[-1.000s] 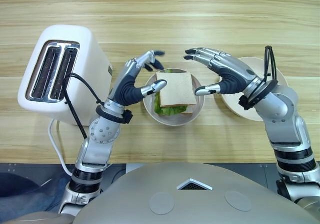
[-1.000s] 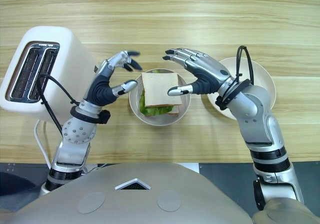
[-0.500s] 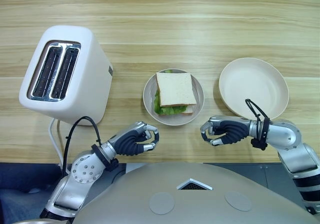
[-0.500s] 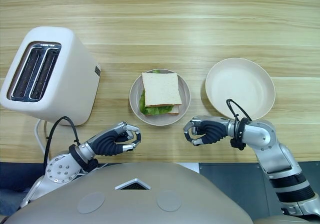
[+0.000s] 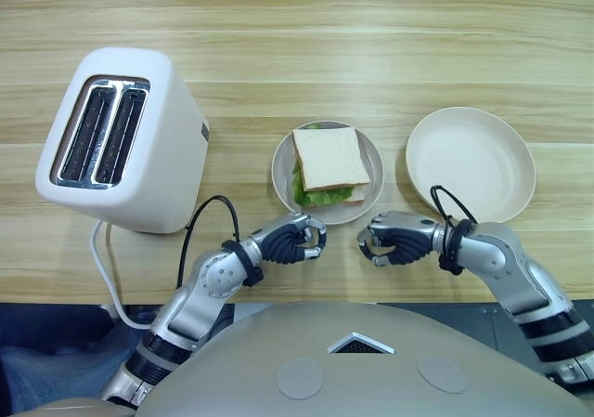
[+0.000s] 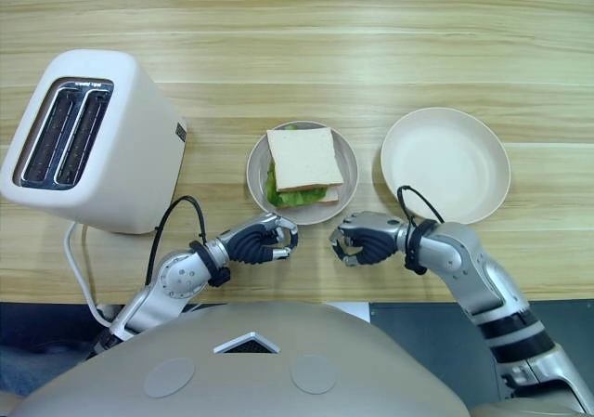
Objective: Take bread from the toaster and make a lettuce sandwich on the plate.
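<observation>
While curled and empty, left hand (image 5: pixel 295 241) sits near plate (image 5: pixel 281 166) | right hand (image 5: pixel 394 247) fisted, empty

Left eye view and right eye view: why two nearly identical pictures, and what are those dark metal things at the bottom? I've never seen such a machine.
Both pictures come from one stereo camera on a humanoid robot's head, looking down at a light wooden table. Its two eyes sit slightly apart, so the scene repeats. The dark things are the robot's left hand and right hand, both curled shut near the table's front edge and holding nothing. On the table stand a cream two-slot toaster at the left, a small round grey plate in the middle bearing a white-bread sandwich with green lettuce peeking out, and an empty cream round plate at the right.
</observation>
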